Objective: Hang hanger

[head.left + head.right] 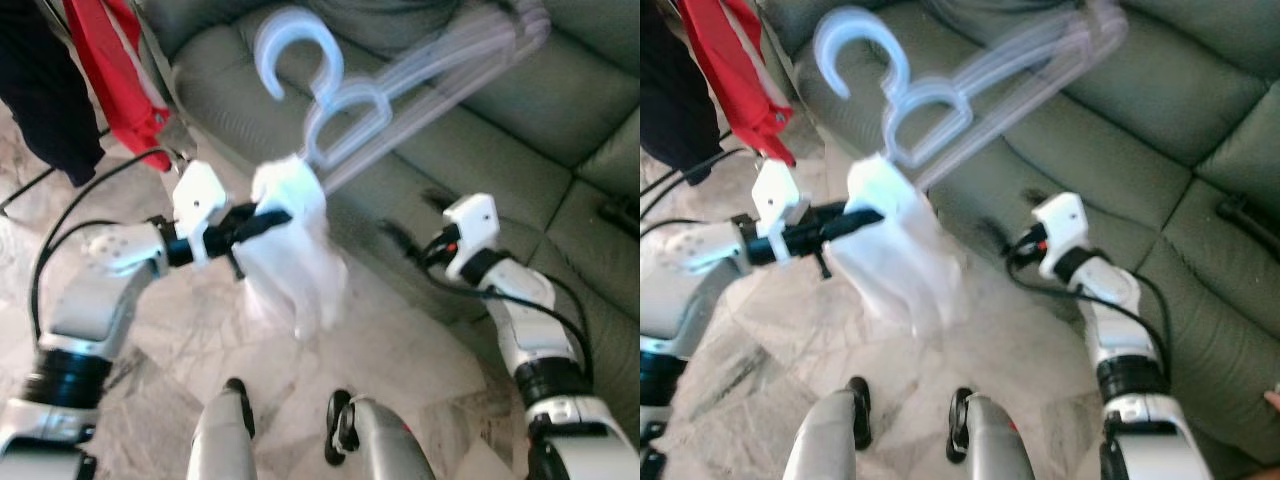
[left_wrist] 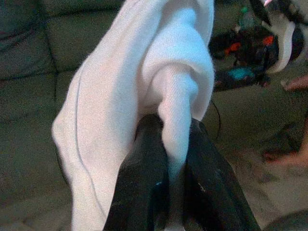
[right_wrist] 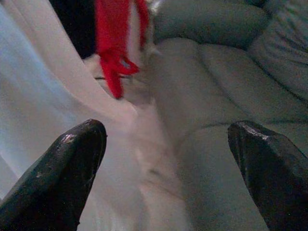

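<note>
Grey-green sofa (image 1: 480, 130) across bkgd, pale marble floor (image 1: 400, 350) below. Item 1: white hanger (image 1: 330, 100), translucent, motion-blurred, hook at 12 o'clock, arms running toward 2 o'clock over sofa seat. Item 2: white garment (image 1: 295, 250) hanging from hanger base, draped down at centre. Left gripper (image 1: 262, 222) at 9 o'clock of garment, black fingers (image 2: 144, 183) pressed together on a fold of the cloth. Right gripper (image 3: 166, 173) at 3 o'clock of garment, apart from it, fingers spread wide, nothing between. Red cloth (image 1: 120, 70) and black cloth (image 1: 45, 100) hanging at 10–11 o'clock, near sofa's end. Robot's legs (image 1: 225, 440) at 6 o'clock
</note>
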Available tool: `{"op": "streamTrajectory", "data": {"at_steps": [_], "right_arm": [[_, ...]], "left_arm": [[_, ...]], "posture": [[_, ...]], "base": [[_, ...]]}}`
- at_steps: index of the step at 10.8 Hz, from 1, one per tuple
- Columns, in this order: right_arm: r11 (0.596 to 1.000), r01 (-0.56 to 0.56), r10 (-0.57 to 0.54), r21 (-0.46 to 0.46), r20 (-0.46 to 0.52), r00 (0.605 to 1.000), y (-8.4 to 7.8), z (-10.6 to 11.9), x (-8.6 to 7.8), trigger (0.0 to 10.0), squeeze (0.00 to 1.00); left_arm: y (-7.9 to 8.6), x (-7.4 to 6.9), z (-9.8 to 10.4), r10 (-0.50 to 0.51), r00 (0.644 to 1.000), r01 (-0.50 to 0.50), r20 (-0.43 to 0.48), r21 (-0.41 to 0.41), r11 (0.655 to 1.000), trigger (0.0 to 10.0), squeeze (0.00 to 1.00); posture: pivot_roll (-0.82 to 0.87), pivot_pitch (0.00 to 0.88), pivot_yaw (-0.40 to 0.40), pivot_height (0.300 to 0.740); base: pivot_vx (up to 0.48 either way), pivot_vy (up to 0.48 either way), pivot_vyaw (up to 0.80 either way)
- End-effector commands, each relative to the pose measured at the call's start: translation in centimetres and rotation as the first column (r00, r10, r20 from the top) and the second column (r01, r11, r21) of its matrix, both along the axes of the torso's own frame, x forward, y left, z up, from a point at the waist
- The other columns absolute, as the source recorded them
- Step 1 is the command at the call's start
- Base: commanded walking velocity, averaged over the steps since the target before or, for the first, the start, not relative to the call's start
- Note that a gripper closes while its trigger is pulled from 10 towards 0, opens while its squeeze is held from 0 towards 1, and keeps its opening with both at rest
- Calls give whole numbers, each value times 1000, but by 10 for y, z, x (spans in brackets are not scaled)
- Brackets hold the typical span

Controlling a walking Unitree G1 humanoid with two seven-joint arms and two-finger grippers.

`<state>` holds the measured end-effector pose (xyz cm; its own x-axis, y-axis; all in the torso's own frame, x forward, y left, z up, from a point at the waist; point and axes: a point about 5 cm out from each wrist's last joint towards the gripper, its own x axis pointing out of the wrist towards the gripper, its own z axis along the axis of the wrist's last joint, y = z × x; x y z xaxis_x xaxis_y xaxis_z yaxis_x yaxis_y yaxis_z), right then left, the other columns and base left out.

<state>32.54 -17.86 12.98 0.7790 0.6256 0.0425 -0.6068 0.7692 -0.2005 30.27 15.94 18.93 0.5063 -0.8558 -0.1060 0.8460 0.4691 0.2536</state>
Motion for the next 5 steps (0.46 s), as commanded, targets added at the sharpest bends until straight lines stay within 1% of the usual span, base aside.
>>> {"op": "streamTrajectory", "data": {"at_steps": [1,2,3,4,5], "right_arm": [[995,-68,71,67,-37,997,-1,0,-8,10000,0],[985,-133,141,112,-70,987,2,1,-13,10000,0],[975,-188,201,120,-105,974,5,-2,-18,10000,0],[961,-232,251,149,-125,960,9,-3,-21,10000,0],[933,-279,315,228,-143,938,11,2,-24,10000,1000]], "left_arm": [[-5,-4,11,-54,997,53,54,34,998,0,0],[-10,-6,16,-87,994,84,67,42,996,0,0],[-20,-9,22,-130,987,126,93,50,991,0,0],[-30,-14,27,-176,978,170,112,56,984,0,0],[-36,-18,26,-213,970,207,113,68,976,0,0]], "posture": [[61,245,-38,740],[59,246,-37,740],[60,249,-37,740],[62,251,-36,740],[62,251,-36,740]], "base": [[0,0,0],[0,0,0],[0,0,0],[0,0,0],[0,0,0]]}}
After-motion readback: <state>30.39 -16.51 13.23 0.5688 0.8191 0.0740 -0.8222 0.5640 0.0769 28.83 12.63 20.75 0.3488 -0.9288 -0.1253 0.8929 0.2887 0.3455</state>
